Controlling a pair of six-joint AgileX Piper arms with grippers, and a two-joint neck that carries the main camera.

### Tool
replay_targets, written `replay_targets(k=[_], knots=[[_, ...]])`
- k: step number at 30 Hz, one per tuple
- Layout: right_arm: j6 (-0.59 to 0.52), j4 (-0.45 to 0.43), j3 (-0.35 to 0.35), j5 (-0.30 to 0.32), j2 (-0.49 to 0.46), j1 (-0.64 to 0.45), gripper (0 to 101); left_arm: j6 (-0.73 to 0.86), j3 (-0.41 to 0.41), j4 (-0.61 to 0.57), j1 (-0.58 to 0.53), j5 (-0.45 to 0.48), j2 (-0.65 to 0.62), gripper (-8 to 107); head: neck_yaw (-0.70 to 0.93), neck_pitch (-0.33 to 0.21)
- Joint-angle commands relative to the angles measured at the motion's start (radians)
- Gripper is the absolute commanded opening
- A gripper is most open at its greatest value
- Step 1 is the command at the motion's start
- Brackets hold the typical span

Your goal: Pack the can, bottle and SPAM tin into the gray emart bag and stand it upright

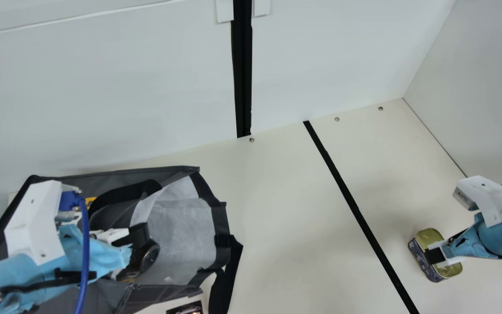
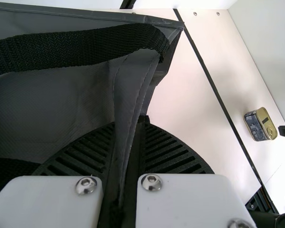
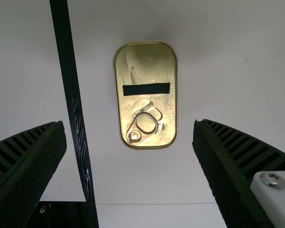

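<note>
Across the table (image 1: 277,209), tape (image 1: 351,205) separates left end effector (image 1: 138,253), pinching bag (image 1: 183,231), from right one (image 1: 438,254), wide above tin (image 3: 152,71).

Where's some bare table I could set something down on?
The table is bare between the gray bag and black strip, and beyond the strip, short of the SPAM tin. Crowded: the bag, pinched by the left gripper, and the tin, with the open right gripper over it.

Main view: cream table (image 1: 277,196); gray emart bag (image 1: 181,235) at 8 o'clock, SPAM tin (image 1: 429,237) lid-up at 4, black strip (image 1: 364,225) between.
</note>
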Motion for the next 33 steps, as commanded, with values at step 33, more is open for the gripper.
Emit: replay_targets(k=[33], knots=[[0.057,-0.039,0.028,-0.150,0.205,0.066,95,0.000,0.000,0.000,0.000,0.000,0.000,-8,-0.001,-0.023]])
